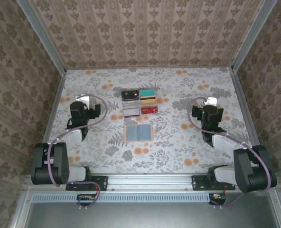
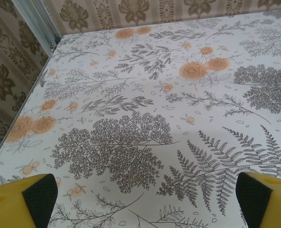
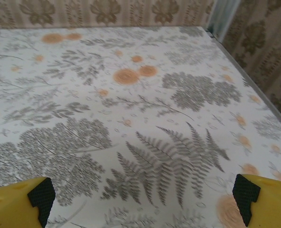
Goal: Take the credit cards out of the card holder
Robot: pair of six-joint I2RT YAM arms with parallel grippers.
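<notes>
Top external view puts a separate piece lying flat on the flowered table point(image 1: 178, 142), near the middle, its grey-blue panels facing up inside a tan border. Just beyond it, apart from it, lies the clear card holder with the credit cards in its pockets: a black card point(image 1: 130, 95) at the far left, a teal card point(image 1: 147, 92) at the far right with an orange card point(image 1: 149, 99) just nearer, and a red card point(image 1: 149, 110) at the near right.

The left gripper point(image 1: 85, 100) hangs over the table well to the left of the card holder, and the right gripper point(image 1: 208, 102) well to the right. In each wrist view the yellow fingers point(image 2: 17, 204) point(image 3: 268, 202) with black pads stand at the frame's opposite edges, so both claws gape fully wide, with bare patterned tablecloth between them; they hold and touch nothing.
</notes>
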